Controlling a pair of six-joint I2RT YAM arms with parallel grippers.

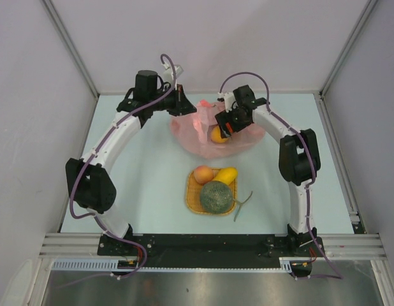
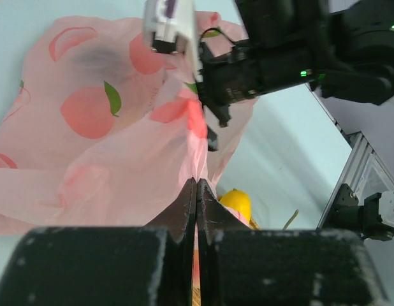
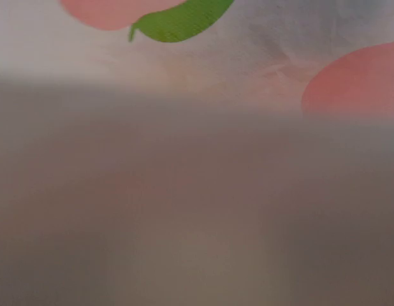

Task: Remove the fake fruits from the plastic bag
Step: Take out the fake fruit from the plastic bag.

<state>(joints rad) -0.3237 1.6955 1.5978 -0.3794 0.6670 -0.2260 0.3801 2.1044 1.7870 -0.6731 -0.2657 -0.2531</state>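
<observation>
Top view: plastic bag [image 1: 184, 132] at far middle of desk [image 1: 139, 166]. Orange-yellow fruit [image 1: 218, 135] lies inside it, right gripper [image 1: 224, 126] just beside. Melon [image 1: 216, 196], mango [image 1: 226, 174] and peach [image 1: 203, 174] sit on woven mat [image 1: 192, 199], out of bag.
Left wrist view: left gripper [image 2: 196, 186] jaws closed, pinching raised bag film.
Right wrist view: blurred peach-print film only; cannot tell right jaws' state.

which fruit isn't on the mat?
The yellow-orange one lying at the plastic bag beside the right gripper. The peach, mango and melon all sit on the woven mat.
</observation>
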